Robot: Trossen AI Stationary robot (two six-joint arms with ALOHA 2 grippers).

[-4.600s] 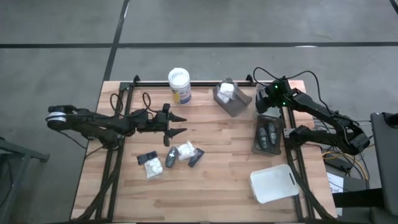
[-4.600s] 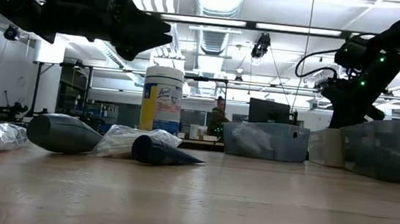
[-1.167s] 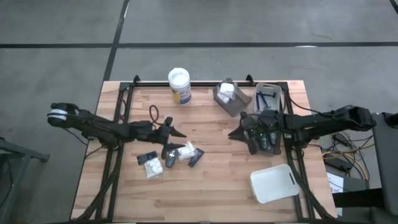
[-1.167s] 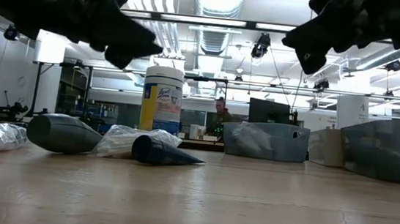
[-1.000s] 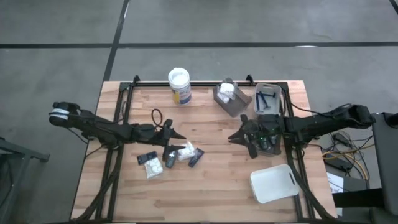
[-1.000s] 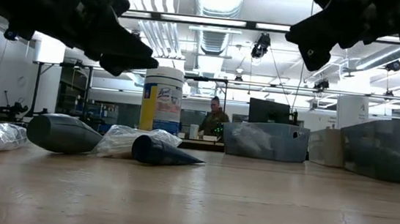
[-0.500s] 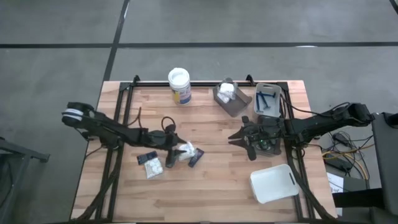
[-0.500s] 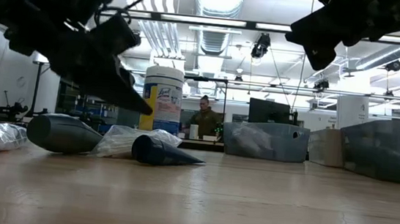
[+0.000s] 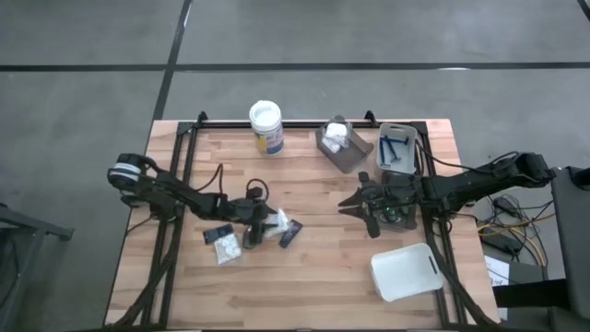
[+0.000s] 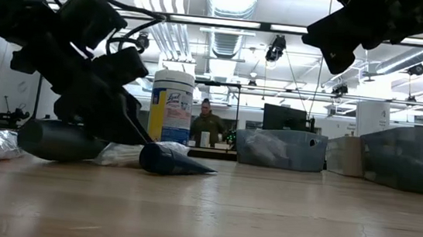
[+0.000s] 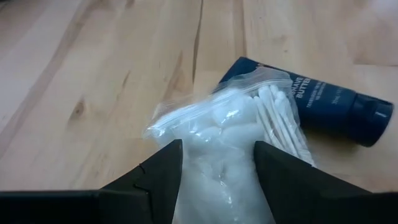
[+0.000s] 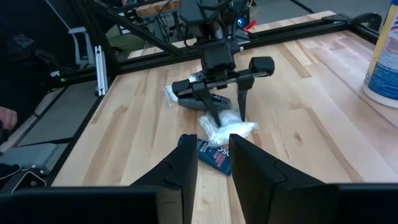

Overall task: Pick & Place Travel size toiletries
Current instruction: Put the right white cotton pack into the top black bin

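A clear packet of white cotton items [image 11: 227, 134] lies on the wooden table in a small pile, also seen in the high view [image 9: 277, 221]. Beside it lie a dark blue tube [image 11: 323, 106], a grey oval bottle [image 9: 252, 239], another white packet [image 9: 227, 247] and a small dark item [image 9: 218, 233]. My left gripper [image 9: 266, 225] is open and down at the table, tipped downward, with one finger on each side of the clear packet [image 12: 229, 124]. My right gripper [image 9: 354, 205] is open and empty, held high above the table's right half. My left gripper comes slanting down from the table's left, with its two fingers [image 11: 158, 168] standing on either side of the clear packet's near end [image 11: 211, 155]. The packet lies flat on the table. I cannot tell whether the fingers touch it.
A white-lidded jar [image 9: 265, 125] stands at the far edge. A grey tray with white packets [image 9: 343, 144], one with blue sticks [image 9: 396, 148] and one with dark bottles [image 9: 402, 199] are at the right, with a white tray [image 9: 406, 272] at the near right. A person stands beyond the table [image 10: 205, 126].
My left gripper has gone down, tipping its fingers downward, until it straddles the clear packet. The packet and the other items have stayed where they were.
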